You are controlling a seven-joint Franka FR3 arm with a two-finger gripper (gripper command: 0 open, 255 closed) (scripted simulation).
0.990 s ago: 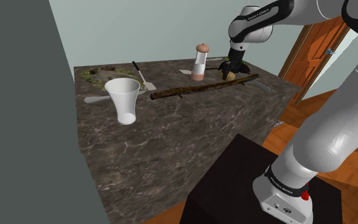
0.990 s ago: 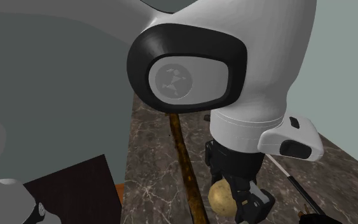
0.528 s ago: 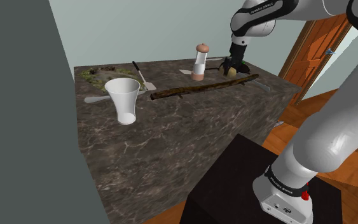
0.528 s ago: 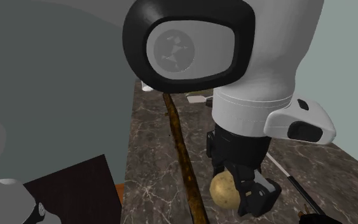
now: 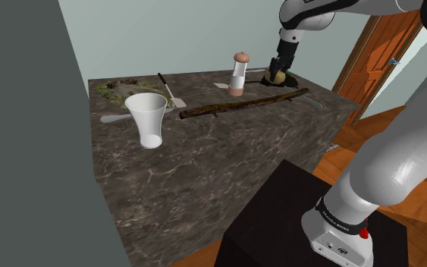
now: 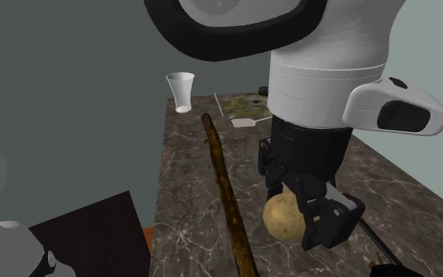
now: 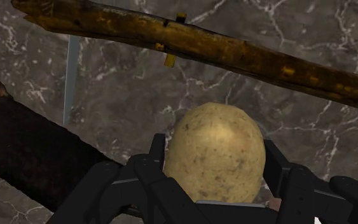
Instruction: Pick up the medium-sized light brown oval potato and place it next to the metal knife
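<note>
In the shoulder view the arm reaches to the far end of the marbled bench (image 5: 204, 163), where the tool (image 5: 279, 73) hangs above the surface with the light brown potato (image 5: 278, 77) clasped between its fingers. It is just beside a pepper mill (image 5: 239, 73) and over the end of a long branch (image 5: 242, 104). A slim grey knife (image 5: 315, 103) lies just past that end of the branch, and a white cup (image 5: 149, 117) stands well apart towards the view's left. In the second exterior view the potato (image 6: 282, 218) shows clear of the bench, gripped at its sides, the jaws spread only as wide as the potato. The branch (image 6: 223, 185) runs alongside it, and a spatula's black handle (image 6: 378, 256) lies low on the bench near the tool. In the wrist view the black fingers (image 7: 274, 162) press against both flanks of the potato (image 7: 214, 153). Beneath it are the branch (image 7: 196, 41), the thin knife blade (image 7: 68, 76) and a dark brown rough object (image 7: 37, 149). The grasp and lift look done, so the carry is the step in hand. The next move probably calls for a short shift towards the knife, then a gentle lowering onto bare bench beside the blade, clear of the branch and the dark object, before the fingers let go.
</note>
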